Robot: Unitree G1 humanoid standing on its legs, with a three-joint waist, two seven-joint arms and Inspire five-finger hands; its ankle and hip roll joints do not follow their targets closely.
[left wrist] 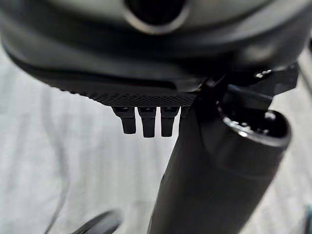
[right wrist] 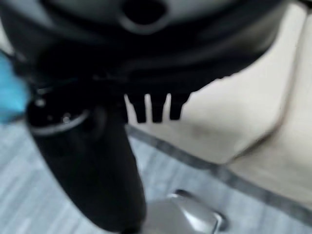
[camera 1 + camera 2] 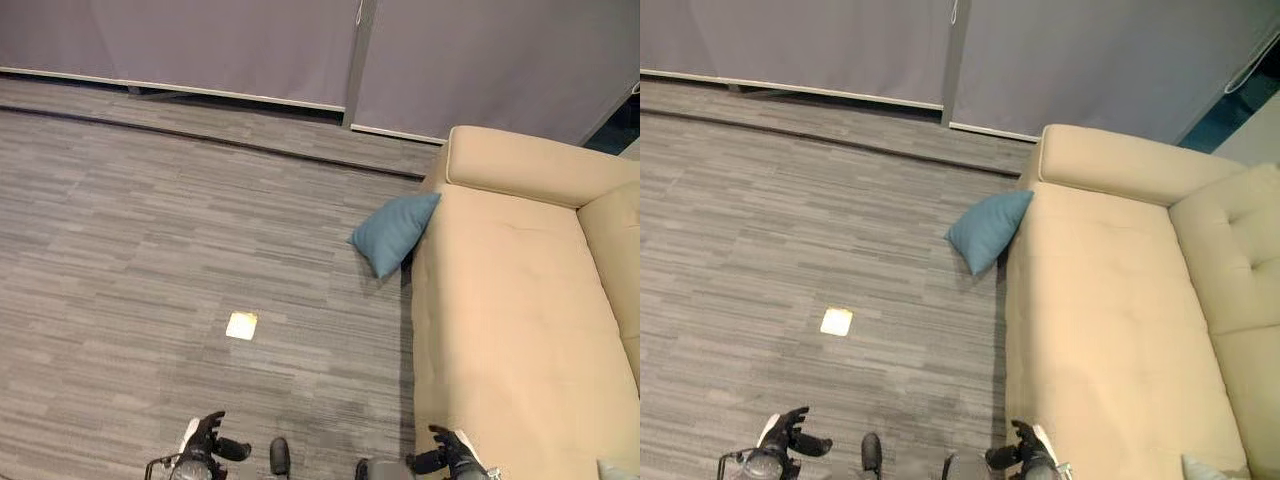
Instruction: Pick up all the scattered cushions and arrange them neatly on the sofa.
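Grey carpet (image 3: 150,220) runs up to a beige sofa (image 3: 510,300); a blue cushion (image 3: 392,232) leans against its front edge (on the floor). Left hand (image 3: 205,443) and right hand (image 3: 448,455) hang low, fingers relaxed, empty. Approach comes first: step closer, then reach.

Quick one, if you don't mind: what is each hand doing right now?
Left hand: open, holding nothing.
Right hand: open, holding nothing.
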